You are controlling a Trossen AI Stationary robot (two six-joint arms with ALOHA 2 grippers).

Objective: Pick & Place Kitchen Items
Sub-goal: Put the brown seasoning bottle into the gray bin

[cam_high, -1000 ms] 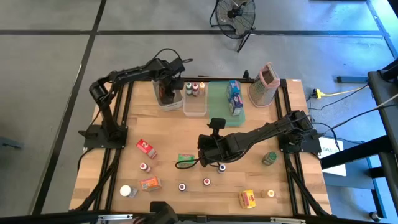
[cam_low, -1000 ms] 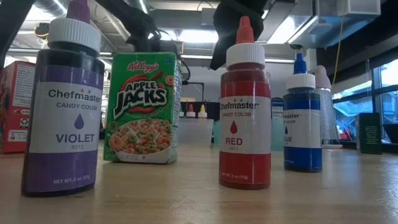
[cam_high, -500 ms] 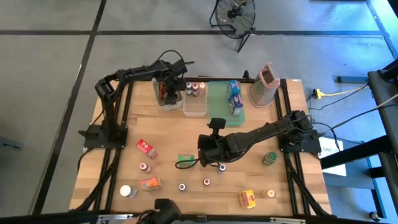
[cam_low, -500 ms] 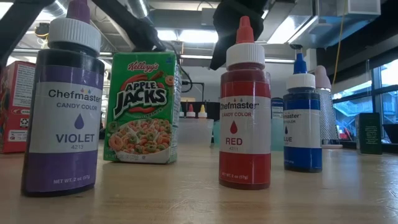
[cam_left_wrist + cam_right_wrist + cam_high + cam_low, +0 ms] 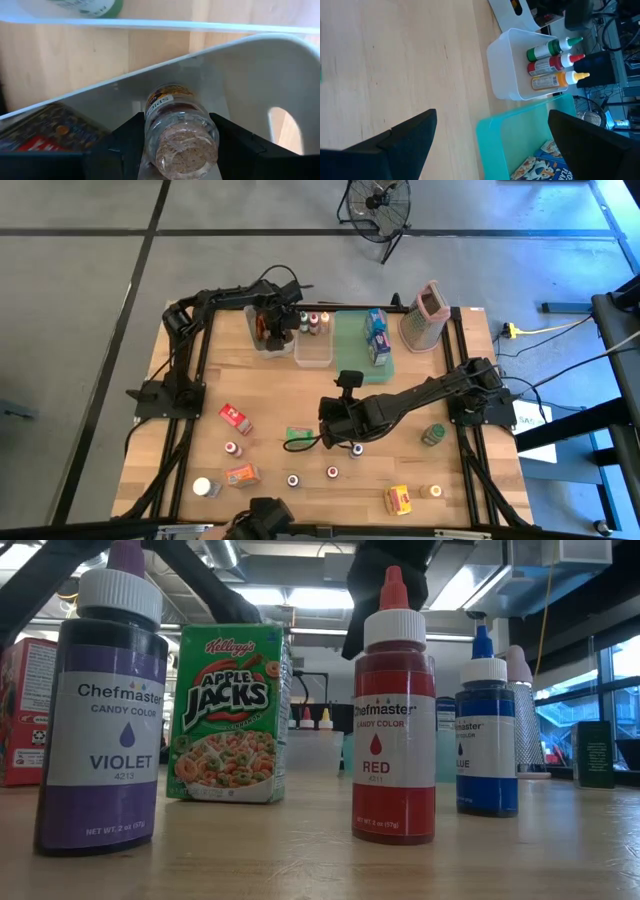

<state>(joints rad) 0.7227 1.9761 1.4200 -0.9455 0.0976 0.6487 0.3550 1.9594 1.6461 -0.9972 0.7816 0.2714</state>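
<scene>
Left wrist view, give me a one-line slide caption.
Left gripper jaws hold a spice jar inside a white bin.

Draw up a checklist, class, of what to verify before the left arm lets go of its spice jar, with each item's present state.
1. Left gripper grips spice jar: ok.
2. Jar inside the white bin: ok.
3. Jar resting on the bin floor: cannot tell.
4. Packet already in the bin is clear of the jar: ok.
5. Right gripper open, away from that bin: ok.
</scene>
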